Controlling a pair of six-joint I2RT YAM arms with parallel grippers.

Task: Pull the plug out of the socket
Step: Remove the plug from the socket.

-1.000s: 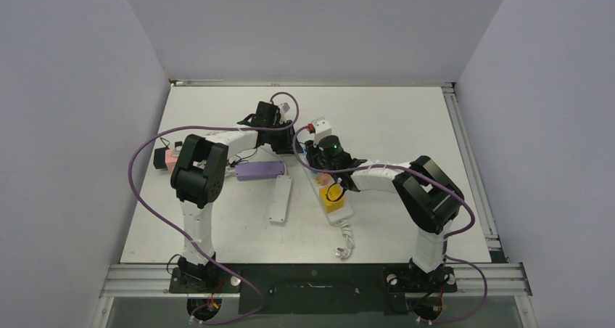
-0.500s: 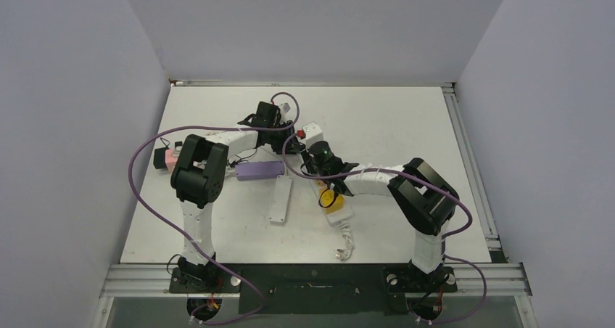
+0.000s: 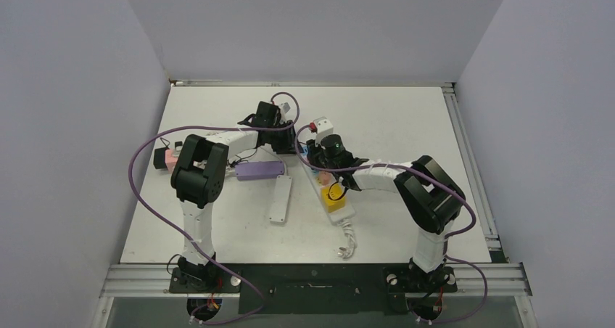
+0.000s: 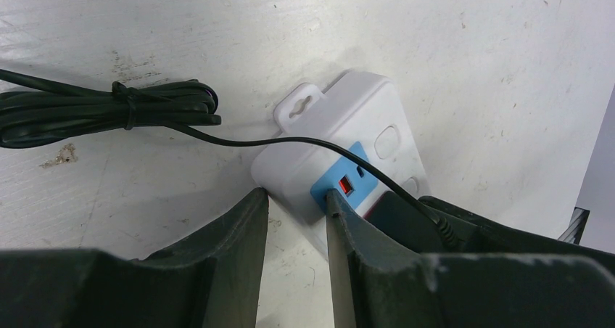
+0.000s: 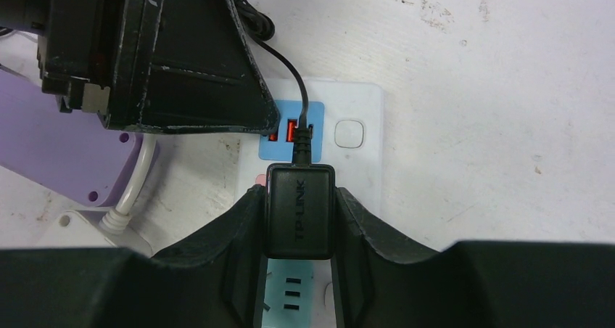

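Observation:
A white power strip [image 3: 341, 212] with coloured sockets lies at mid table. A black TP-LINK plug [image 5: 299, 212] stands over its pink socket; whether its pins are in the socket is hidden. My right gripper [image 5: 299, 197] is shut on the plug's two sides, and shows in the top view [image 3: 323, 162]. The plug's thin black cord [image 5: 299, 96] runs away from it. My left gripper [image 4: 294, 197] pinches the strip's far end [image 4: 362, 117] by the blue socket, narrow jaws on its corner; it shows in the top view [image 3: 285, 142].
A yellow plug [image 3: 333, 192] sits in the strip nearer me. A purple strip [image 3: 259, 170] and a white strip [image 3: 280, 199] lie left of it. A bundled black cord [image 4: 109, 107] lies beside the strip's end. A pink and black item [image 3: 167, 157] lies at the far left.
My right gripper and the plug swung left half a second ago, dragging the strip slightly, then came back right to about where they started. The left gripper has stayed put.

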